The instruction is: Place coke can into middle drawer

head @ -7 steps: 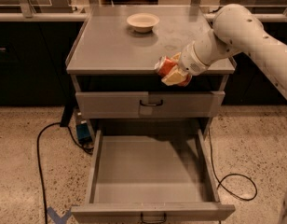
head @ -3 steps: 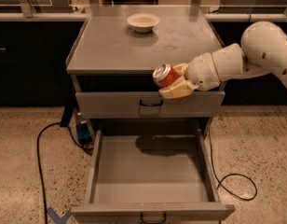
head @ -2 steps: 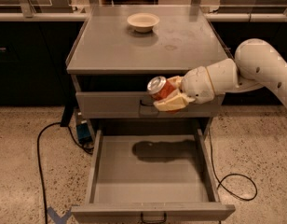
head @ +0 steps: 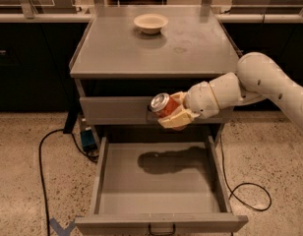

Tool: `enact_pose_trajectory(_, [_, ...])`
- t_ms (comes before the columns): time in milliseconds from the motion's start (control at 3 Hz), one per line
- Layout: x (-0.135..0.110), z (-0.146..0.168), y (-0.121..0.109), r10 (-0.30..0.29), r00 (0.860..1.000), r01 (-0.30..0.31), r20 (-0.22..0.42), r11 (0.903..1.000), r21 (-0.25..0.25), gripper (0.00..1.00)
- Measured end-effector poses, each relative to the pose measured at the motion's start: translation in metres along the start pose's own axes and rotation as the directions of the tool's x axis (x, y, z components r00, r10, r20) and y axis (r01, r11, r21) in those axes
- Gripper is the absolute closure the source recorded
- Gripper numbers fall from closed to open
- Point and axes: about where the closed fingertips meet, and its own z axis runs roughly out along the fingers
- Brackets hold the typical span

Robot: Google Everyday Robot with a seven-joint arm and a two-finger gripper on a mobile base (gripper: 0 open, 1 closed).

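A: One can only. Where is it?
B: The coke can is clasped in the hand, tilted with its silver top toward ten o'clock. It hangs in the air, in front of the upper drawer front.
A: And the middle drawer?
B: Pulled wide open, at six o'clock from the can. A shadow lies on its floor.
A: The arm?
B: It reaches in from three o'clock. A cream bowl sits on the bench, at its twelve o'clock end.
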Motion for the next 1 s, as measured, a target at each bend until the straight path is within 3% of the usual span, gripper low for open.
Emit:
enact_pose_trajectory(333, [0.001,0.000,0.000,-0.001,1.000,0.001,-0.003,1.0000,0.002,1.00])
enact_pose_trajectory(667, [0.025,0.008,0.006,0.049,0.999,-0.049,0.017,0.9988,0.005,1.00])
enact_pose_trajectory(1000, [0.079,0.025,0.022,0.161,0.987,-0.161,0.031,0.9870,0.001,1.00])
